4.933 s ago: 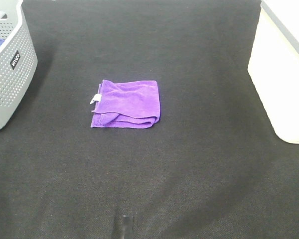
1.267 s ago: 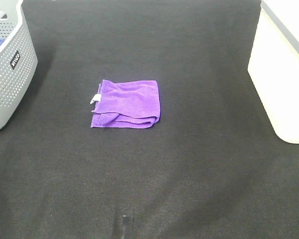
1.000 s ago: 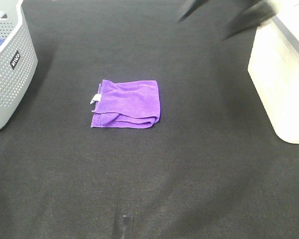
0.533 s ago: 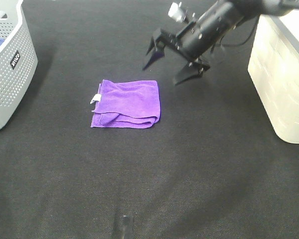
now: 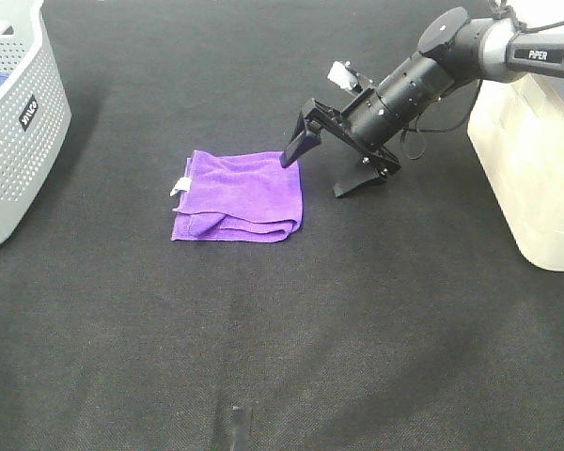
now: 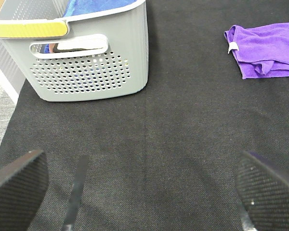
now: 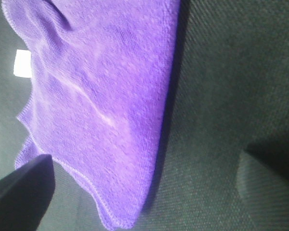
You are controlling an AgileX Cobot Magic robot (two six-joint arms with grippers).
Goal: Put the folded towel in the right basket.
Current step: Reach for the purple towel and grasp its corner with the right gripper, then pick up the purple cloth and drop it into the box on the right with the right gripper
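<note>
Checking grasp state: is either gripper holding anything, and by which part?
Nothing is held. The right gripper is open over one edge of the towel, which lies flat. The left gripper is open and empty.

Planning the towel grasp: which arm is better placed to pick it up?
Right. The right gripper, open, hangs at the towel; the left gripper sits far off, near the grey basket.
</note>
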